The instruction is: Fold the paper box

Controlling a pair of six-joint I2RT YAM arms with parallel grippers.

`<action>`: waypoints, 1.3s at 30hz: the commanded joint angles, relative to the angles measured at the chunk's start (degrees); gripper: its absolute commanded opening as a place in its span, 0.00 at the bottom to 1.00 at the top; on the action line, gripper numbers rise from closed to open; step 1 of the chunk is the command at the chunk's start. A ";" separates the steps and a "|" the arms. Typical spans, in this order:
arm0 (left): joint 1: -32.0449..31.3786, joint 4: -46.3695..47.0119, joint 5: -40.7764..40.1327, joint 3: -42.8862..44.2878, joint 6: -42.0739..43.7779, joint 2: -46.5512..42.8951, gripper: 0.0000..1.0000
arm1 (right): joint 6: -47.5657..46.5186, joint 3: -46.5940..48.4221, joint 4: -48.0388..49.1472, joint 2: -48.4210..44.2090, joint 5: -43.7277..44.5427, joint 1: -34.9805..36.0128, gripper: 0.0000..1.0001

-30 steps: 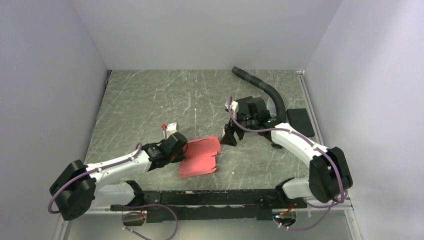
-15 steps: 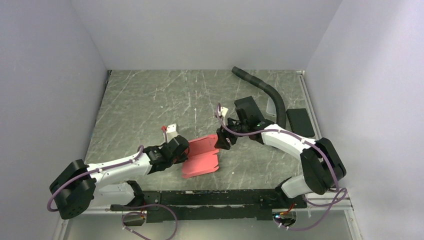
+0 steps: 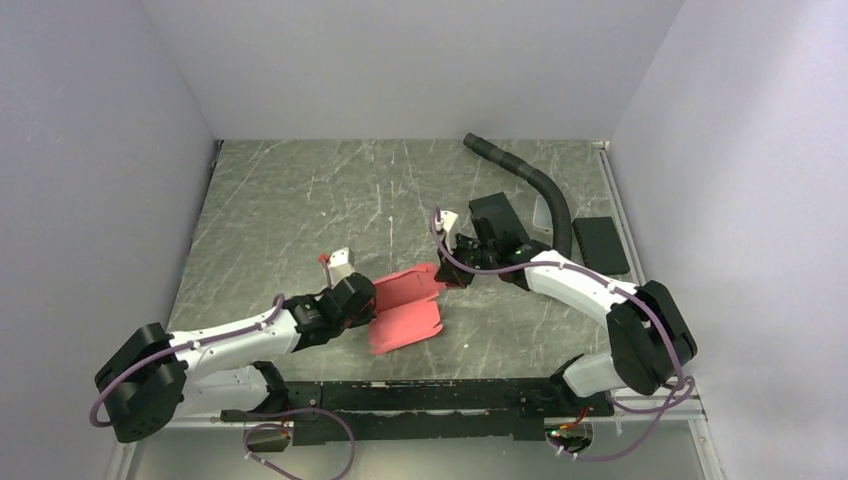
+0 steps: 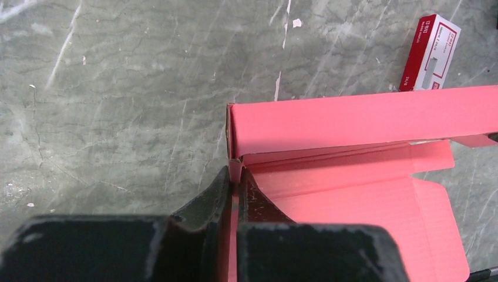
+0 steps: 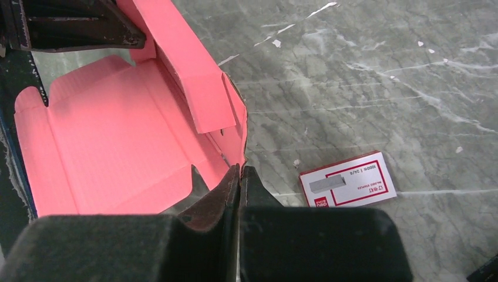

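You have the paper box [image 3: 405, 305] on the table [image 3: 290, 190] just beside the staple box [image 3: 341, 260], on the side toward the arm bases. It is partly formed. One long wall stands up along the edge nearest the staple box, while the base and the wide lid panel with its tabs lie flat beyond it.

Your left gripper [image 3: 355, 300] sits at the end of that wall farthest from the staple box. In the left wrist view its jaws are closed down to a sliver on the corner of the cardboard, with the wall running away from the fingertips [image 4: 230, 182]. Your right gripper [image 3: 452, 272] is at the end closest to the staple box. Its jaws look pinched shut on the thin edge of the small end flap, which stands bent beside the raised wall.

The step in hand looks like setting up the first long wall, with each arm holding one end. The short end walls and the lid are not yet folded, so the task seems to be in its early half.

For the next move, hold both pinches level so the wall does not twist, and turn the end flap inward along its crease. The card is thin and will buckle if the two ends pull apart or push together. Keep the box from sliding into the staple box.
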 commanded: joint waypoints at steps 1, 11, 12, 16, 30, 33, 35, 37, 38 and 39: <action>-0.25 2.20 -0.79 -0.70 -1.00 -1.83 0.14 | -1.97 0.99 1.53 -2.15 2.19 0.75 0.00; -0.26 1.13 0.74 -2.48 1.20 -6.39 0.47 | -5.17 2.11 -0.81 -3.72 5.04 0.76 0.00; -0.27 0.77 1.15 -2.70 2.30 -7.47 0.50 | -5.86 2.37 -1.39 -3.84 5.15 0.76 0.00; -0.27 0.13 4.31 -3.90 10.70 -14.89 0.64 | -8.76 3.90 -4.26 -4.47 5.23 0.68 0.00; -0.32 11.99 15.65 -0.36 50.26 -19.30 0.83 | -13.91 9.29 -13.88 -2.24 2.11 0.59 0.00; -0.35 10.92 7.46 0.94 44.77 -15.32 0.83 | -12.99 9.22 -13.56 -2.41 1.97 -0.02 0.00; -0.34 10.16 2.44 -0.17 37.11 -15.25 0.82 | -12.32 9.08 -13.36 -2.68 2.03 -0.66 0.00; -0.35 12.52 1.48 -4.76 30.34 -18.27 0.79 | -11.89 8.96 -12.96 -2.87 2.10 -1.11 0.00; -0.36 14.40 1.97 -7.67 27.59 -20.39 0.77 | -11.74 8.96 -12.94 -2.91 2.15 -1.16 0.00; -0.34 17.97 2.52 -10.90 25.22 -22.63 0.78 | -11.62 8.96 -12.87 -2.89 2.05 -1.17 0.00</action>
